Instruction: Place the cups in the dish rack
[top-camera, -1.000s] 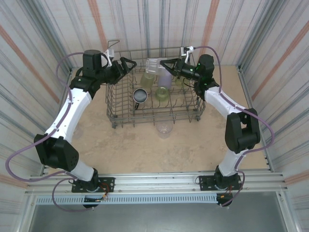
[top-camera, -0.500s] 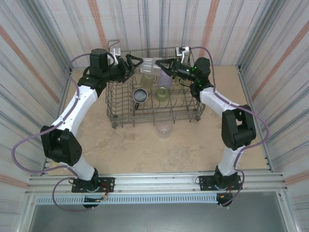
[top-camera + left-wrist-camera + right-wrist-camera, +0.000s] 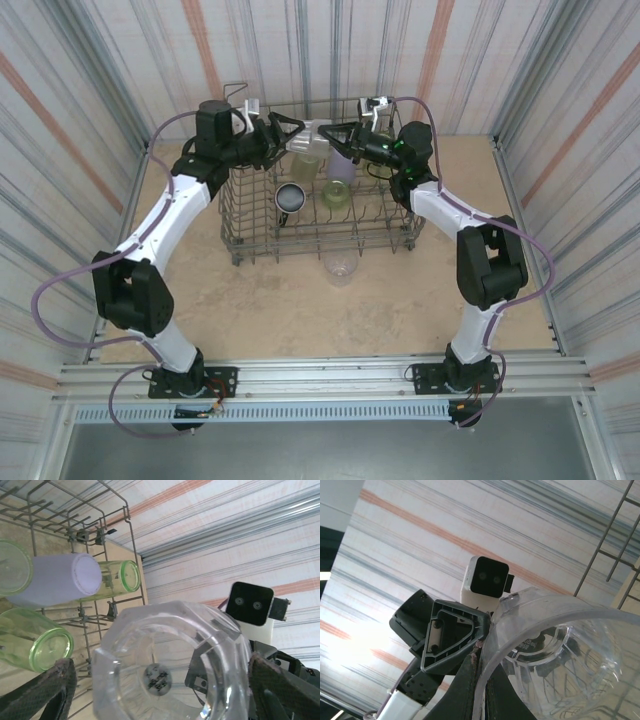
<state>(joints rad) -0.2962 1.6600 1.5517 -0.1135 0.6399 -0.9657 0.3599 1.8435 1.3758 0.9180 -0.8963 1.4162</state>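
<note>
- A clear cup [image 3: 312,136] is held on its side in the air over the 12 o'clock edge of the rack [image 3: 232,220], between the two grippers.
- The right gripper [image 3: 337,134] is clamped on the cup's wall at the rim, with its fingers [image 3: 466,690] pinching one inside and one outside. This leaves the base free for the other arm.
- The left gripper [image 3: 286,128] is spread wide. Its fingers [image 3: 47,690] are set on either side of the cup's base, and no contact can be made out.
- A handover is judged to be in hand, probably so the cup can be regripped and turned for the tines.
- A lavender cup [image 3: 342,165], green cups [image 3: 337,195] and a dark cup [image 3: 290,197] are already lodged among the tines. The dark cup sits at 9 o'clock of the nearer green cup.
- A second clear cup [image 3: 340,268] is left on the table [image 3: 250,310] just outside the rack at 6 o'clock, not yet loaded.
- Risk: if the rim is released before the left jaws are closed, the cup would likely be dropped onto the loaded cups.
</note>
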